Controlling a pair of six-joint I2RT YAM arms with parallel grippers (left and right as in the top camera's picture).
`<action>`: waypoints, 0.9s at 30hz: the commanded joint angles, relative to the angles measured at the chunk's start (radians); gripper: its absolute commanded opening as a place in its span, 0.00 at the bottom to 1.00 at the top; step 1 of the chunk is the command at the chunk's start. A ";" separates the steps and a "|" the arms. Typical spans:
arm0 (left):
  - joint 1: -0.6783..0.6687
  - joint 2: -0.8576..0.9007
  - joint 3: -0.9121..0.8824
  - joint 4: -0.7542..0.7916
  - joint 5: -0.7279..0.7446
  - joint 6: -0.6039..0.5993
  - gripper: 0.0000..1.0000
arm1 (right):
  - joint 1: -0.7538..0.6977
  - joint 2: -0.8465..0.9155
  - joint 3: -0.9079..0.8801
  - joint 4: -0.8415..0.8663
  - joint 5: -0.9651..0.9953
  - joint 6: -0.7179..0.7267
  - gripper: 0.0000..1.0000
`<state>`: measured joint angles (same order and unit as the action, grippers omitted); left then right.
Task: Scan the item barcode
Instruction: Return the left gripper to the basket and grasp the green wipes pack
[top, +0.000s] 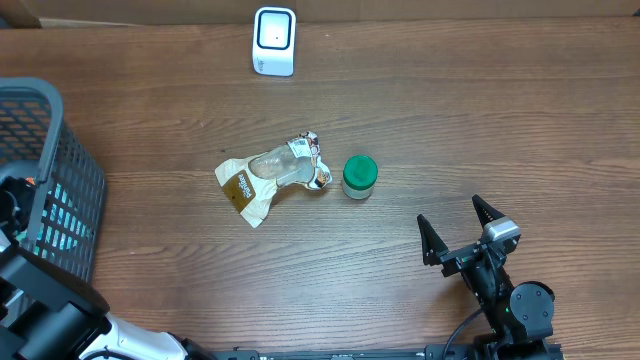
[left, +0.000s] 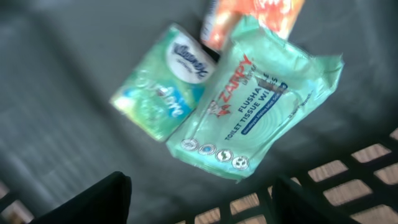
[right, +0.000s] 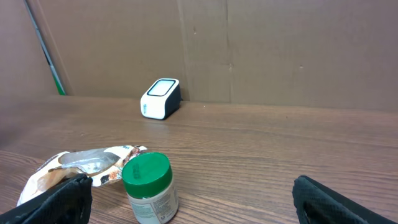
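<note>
The left gripper (left: 199, 190) hangs inside the basket (top: 75, 190) with its jaws apart and nothing between them. Only its two dark fingers (left: 93, 202) show, at the lower edge of the wrist view. Below them, on the basket's dark floor, lies a pale green wipes pack (left: 255, 106), flat and printed side up. Its upper end overlaps an orange packet (left: 249, 15), and a smaller green tissue pack (left: 165, 84) lies against its left edge. No barcode can be made out on any of the three. The right gripper (top: 449, 210) is held well above the front right of the wooden worktop (top: 450, 110), jaws spread wide and empty. Ahead of it, near the middle of the worktop, a small jar (top: 359, 177) with a green lid stands upright. A crumpled snack pouch (top: 265, 178) lies just beside it on its left. The white scanner (top: 274, 40) stands at the far edge, well apart from every item, close to the cardboard wall (right: 280, 50). The basket stands at the worktop's left end.
</note>
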<state>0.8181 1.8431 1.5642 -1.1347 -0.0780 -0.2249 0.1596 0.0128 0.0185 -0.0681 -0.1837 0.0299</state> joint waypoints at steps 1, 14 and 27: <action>-0.003 -0.005 -0.085 0.057 0.056 0.107 0.71 | 0.002 -0.010 -0.010 0.006 -0.004 0.000 1.00; -0.008 0.001 -0.244 0.236 0.047 0.144 0.63 | 0.002 -0.010 -0.010 0.006 -0.005 0.000 1.00; -0.008 0.001 -0.364 0.379 0.043 0.143 0.66 | 0.002 -0.010 -0.010 0.006 -0.004 0.000 1.00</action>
<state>0.8181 1.8420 1.2465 -0.7803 -0.0334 -0.0971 0.1593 0.0128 0.0185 -0.0685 -0.1841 0.0296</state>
